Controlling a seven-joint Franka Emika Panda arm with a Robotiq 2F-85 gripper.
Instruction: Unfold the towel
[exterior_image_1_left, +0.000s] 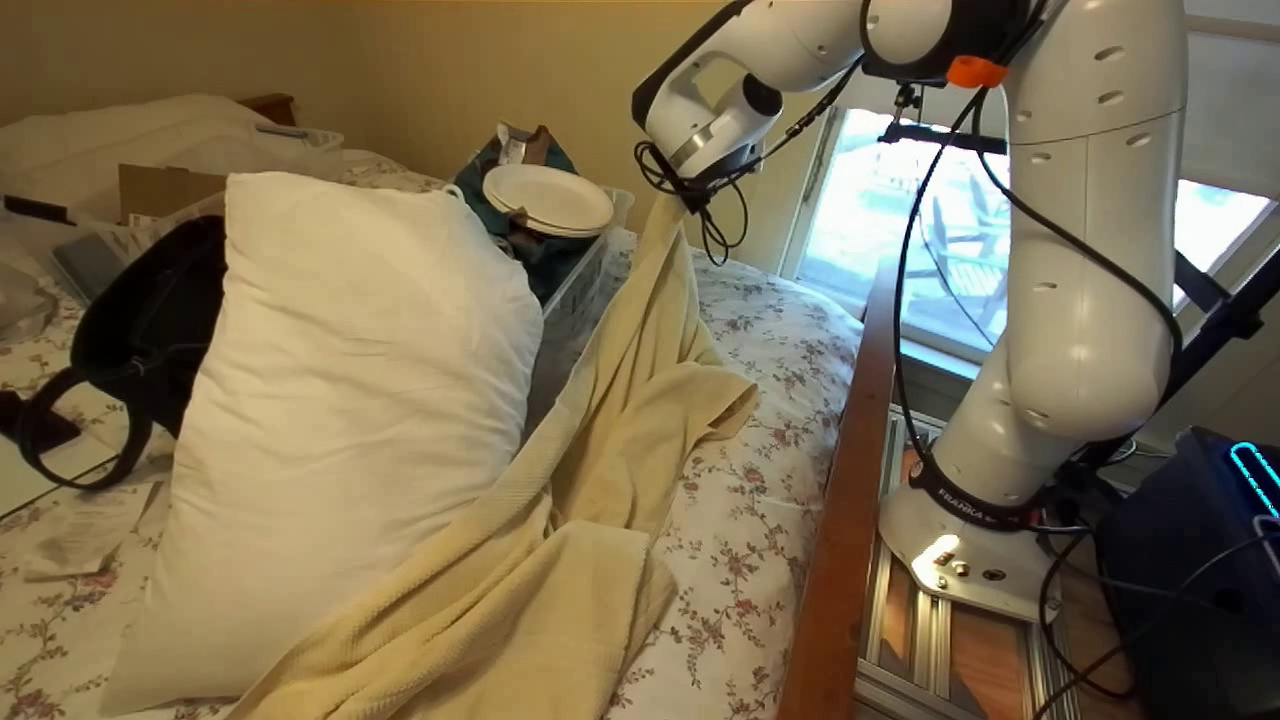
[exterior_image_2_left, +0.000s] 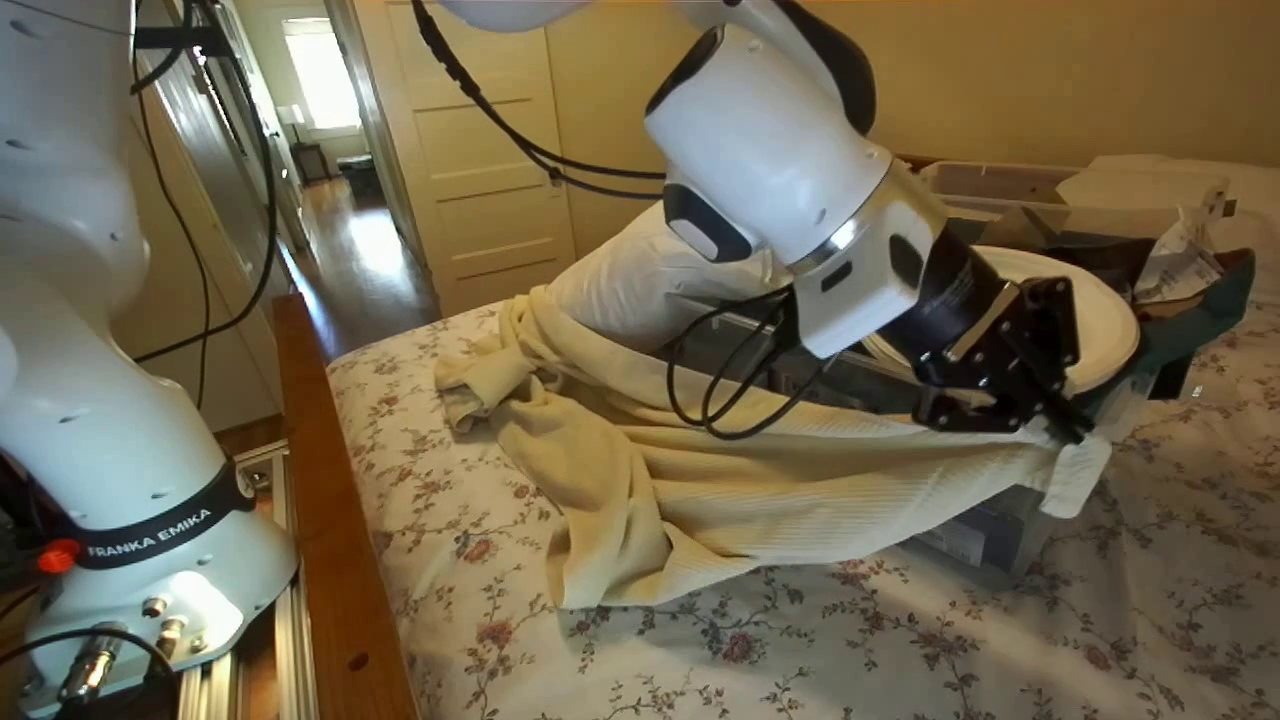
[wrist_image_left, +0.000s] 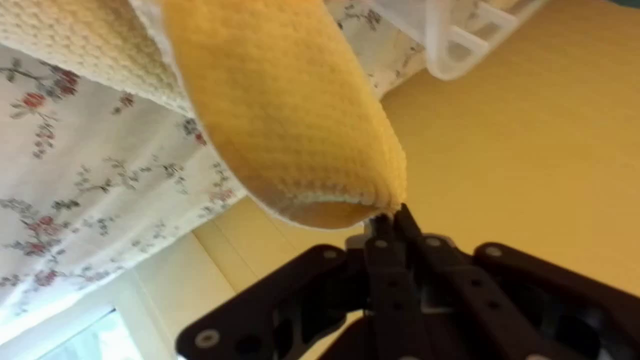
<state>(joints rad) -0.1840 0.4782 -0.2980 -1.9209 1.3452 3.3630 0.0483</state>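
The cream towel (exterior_image_1_left: 625, 430) stretches over the bed in a long wrinkled strip, bunched and folded towards the camera in an exterior view. One end rises to my gripper (exterior_image_2_left: 1068, 428), which is shut on it, and a pale flap hangs just past the fingertips. Seen from the wrist, the towel (wrist_image_left: 280, 100) curls away from the gripper (wrist_image_left: 392, 212), pinched at its edge between the tips. Its raised part stands clear of the bedsheet, while the rest lies in folds beside and partly against the white pillow. The fingertips are hidden in an exterior view by the wrist and cables.
A big white pillow (exterior_image_1_left: 370, 400) lies on the floral bedsheet (exterior_image_2_left: 760, 660). Close to the gripper, a clear plastic bin (exterior_image_2_left: 960, 535) holds white plates (exterior_image_2_left: 1085, 320) and a dark green bag (exterior_image_1_left: 480, 170). A wooden bed rail (exterior_image_1_left: 840, 520) runs between mattress and robot base. A wall is behind.
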